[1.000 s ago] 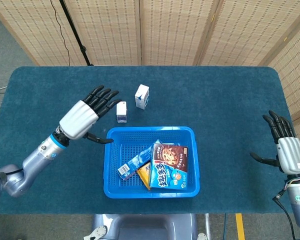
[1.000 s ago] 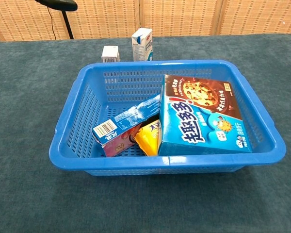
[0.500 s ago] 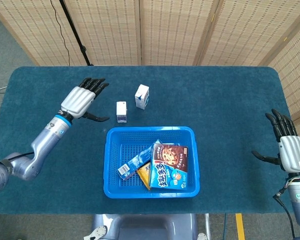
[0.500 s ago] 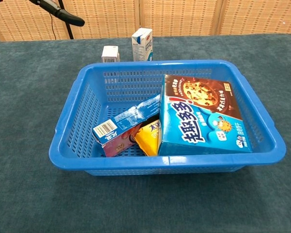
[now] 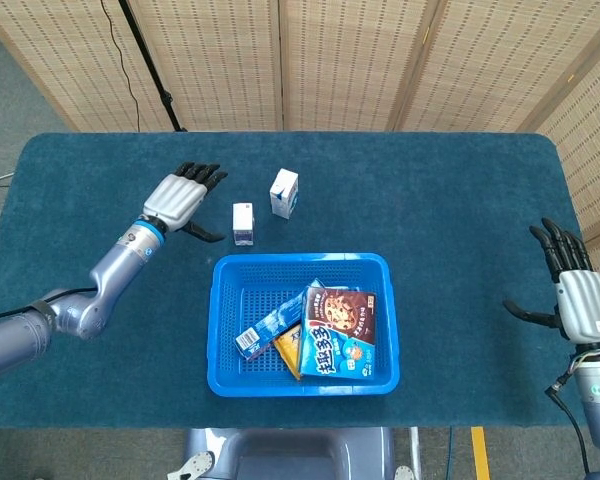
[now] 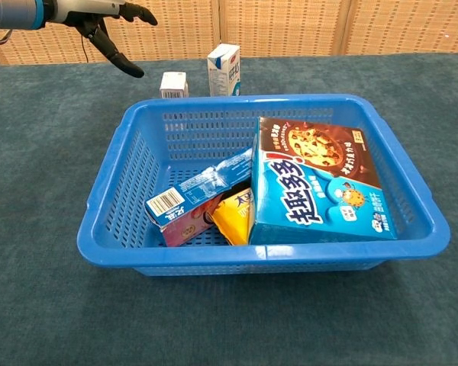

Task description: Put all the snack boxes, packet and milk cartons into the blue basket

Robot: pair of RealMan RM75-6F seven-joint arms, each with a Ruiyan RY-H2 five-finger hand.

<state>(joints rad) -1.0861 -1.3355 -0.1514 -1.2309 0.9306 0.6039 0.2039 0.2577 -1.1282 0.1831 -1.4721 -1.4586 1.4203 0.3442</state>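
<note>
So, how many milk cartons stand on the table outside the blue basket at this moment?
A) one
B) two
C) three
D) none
B: the small milk carton and the taller milk carton both stand upright on the table, beyond the far rim of the blue basket, and neither hand touches them.

Silver-backed left hand (image 5: 176,198) with black fingers (image 5: 202,174), blue wrist ring, grey metallic jointed forearm, matching silver-and-black right hand (image 5: 575,300), thin black cable at its wrist

Two milk cartons (image 5: 243,222) (image 5: 284,192) upright behind the basket (image 5: 224,335), boxes (image 5: 340,332) and packet (image 5: 292,350) inside it
</note>
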